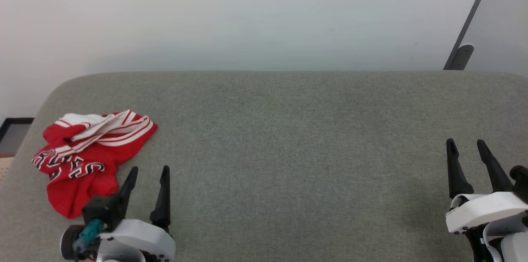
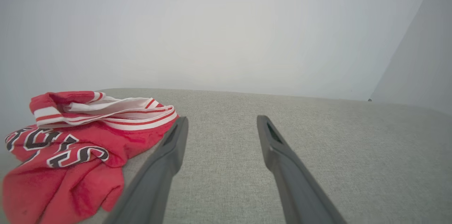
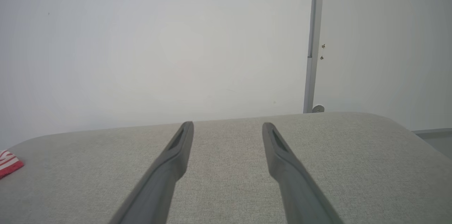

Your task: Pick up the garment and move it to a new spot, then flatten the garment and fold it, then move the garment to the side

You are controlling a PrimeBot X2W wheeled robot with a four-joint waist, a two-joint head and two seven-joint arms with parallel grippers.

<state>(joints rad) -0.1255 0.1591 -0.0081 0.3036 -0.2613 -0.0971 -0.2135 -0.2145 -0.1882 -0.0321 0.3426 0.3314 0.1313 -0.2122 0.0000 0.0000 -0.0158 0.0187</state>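
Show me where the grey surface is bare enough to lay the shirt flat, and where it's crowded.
Widest free patch: the grey surface between the left gripper and the right gripper, back to its far edge by the wall. Crowded at the left end, where the crumpled garment lies beside the left gripper.

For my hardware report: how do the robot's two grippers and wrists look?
The left gripper and the right gripper each have two long, dark fingers that taper to narrow tips. Behind each pair sits a rounded white casing with black parts. A teal plug is attached at the left wrist.
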